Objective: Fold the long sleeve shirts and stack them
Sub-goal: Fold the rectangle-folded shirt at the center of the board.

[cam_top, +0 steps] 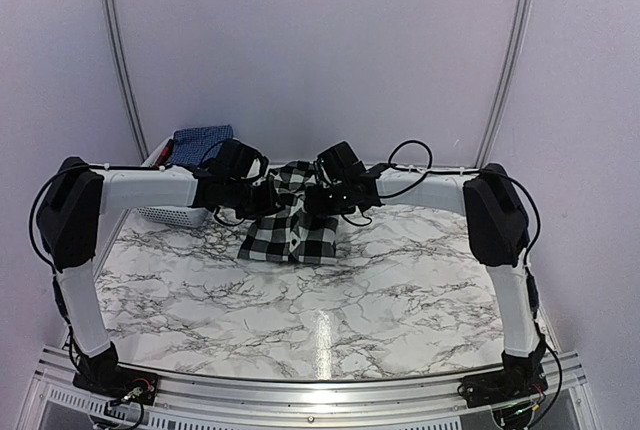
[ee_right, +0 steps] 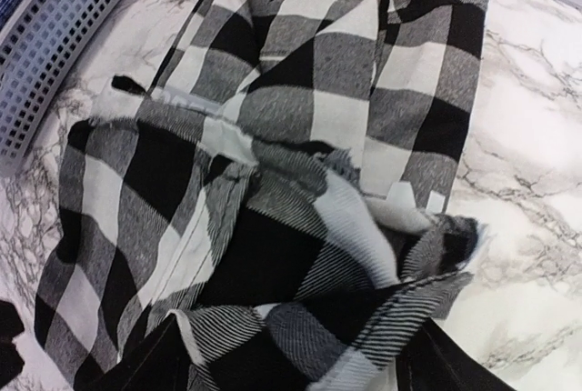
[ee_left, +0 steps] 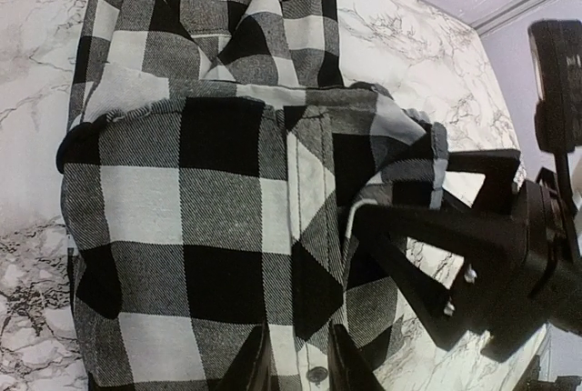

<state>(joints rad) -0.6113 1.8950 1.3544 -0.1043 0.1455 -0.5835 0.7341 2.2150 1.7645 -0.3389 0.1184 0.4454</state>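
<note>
The marble tabletop (cam_top: 400, 290) carries one black-and-white checked shirt (cam_top: 290, 230), lying at its far middle as a partly folded bundle, with both arms reaching in over it from either side. At the far left stands the white basket (cam_top: 165, 212), with a blue shirt (cam_top: 200, 140) heaped on top, close beside the work. The fold looks only half tidy: the left side lies flat and square, while the right corner is rucked into a loose ridge. The right claw (ee_right: 291, 364) stands spread wide around that ridge, gripping nothing, though the frayed hem (ee_left: 435, 150) lies against one of its fingers. The left claw (ee_left: 305, 368) hovers part open above the shirt's buttoned front edge, a button (ee_left: 316, 375) showing between its fingers. To finish this fold well, I judge the right claw should rise straight up so the hem slips off rather than drags, while the left stays clear above the front edge. Then the rucked corner wants drawing outward and pressing flat, so the edges match before any stacking.
</note>
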